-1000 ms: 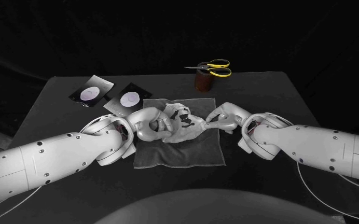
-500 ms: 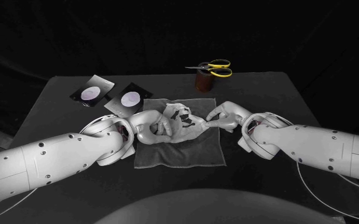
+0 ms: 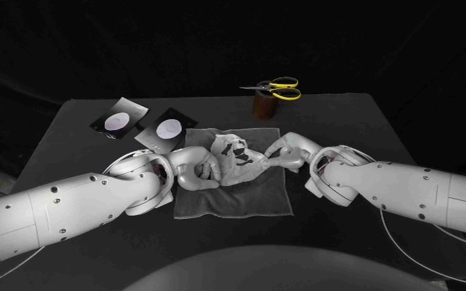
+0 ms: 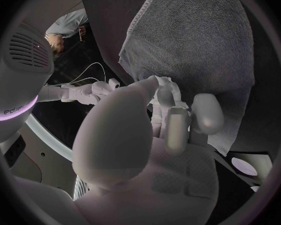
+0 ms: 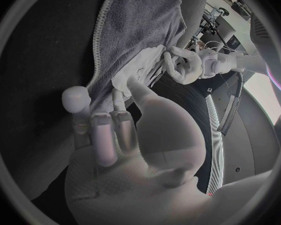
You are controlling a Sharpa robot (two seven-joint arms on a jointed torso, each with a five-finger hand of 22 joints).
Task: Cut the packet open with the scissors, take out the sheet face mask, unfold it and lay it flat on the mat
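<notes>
The white sheet face mask [image 3: 237, 155], crumpled and partly unfolded with dark cut-outs showing, hangs just above the grey mat [image 3: 233, 193]. My left hand [image 3: 197, 168] grips its left side and my right hand [image 3: 287, 153] pinches its right edge. In the right wrist view my right hand [image 5: 112, 130] holds the mask [image 5: 142, 65] over the mat [image 5: 134, 20], with my left hand [image 5: 192, 65] beyond it. In the left wrist view the fingers [image 4: 168, 110] of my left hand curl over the mat [image 4: 197, 40]. The yellow-handled scissors [image 3: 275, 87] rest on a brown holder [image 3: 264, 106].
Two dark packets with pale ovals [image 3: 118, 121] [image 3: 167, 128] lie on the table behind the mat's left corner. The holder with the scissors stands just behind the mat's far edge. Bare black table [image 3: 340, 112] lies to both sides.
Both hands have drawn slightly closer over the mat. The mask now stands more upright between them and shows more of its cut-outs.
</notes>
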